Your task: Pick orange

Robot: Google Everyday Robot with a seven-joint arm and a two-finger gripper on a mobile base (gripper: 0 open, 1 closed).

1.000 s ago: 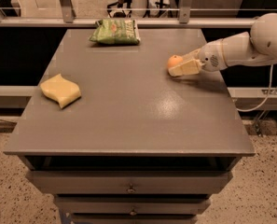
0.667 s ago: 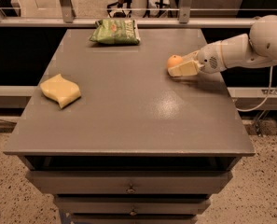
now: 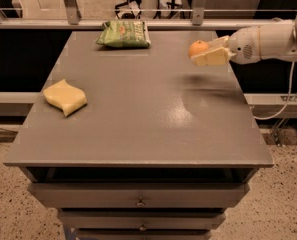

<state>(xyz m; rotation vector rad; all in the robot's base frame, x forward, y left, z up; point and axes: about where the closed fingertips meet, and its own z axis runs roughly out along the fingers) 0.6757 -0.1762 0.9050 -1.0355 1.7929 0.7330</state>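
Camera view: gripper [image 3: 204,52] clamped around orange [image 3: 198,47], held above table [image 3: 138,114] right side.

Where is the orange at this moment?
In the camera view, the orange is on the right side, held in the gripper above the table's far right part, right of the green bag.

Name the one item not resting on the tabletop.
The orange, held by the gripper above the far right edge; sponge and green bag lie on the table.
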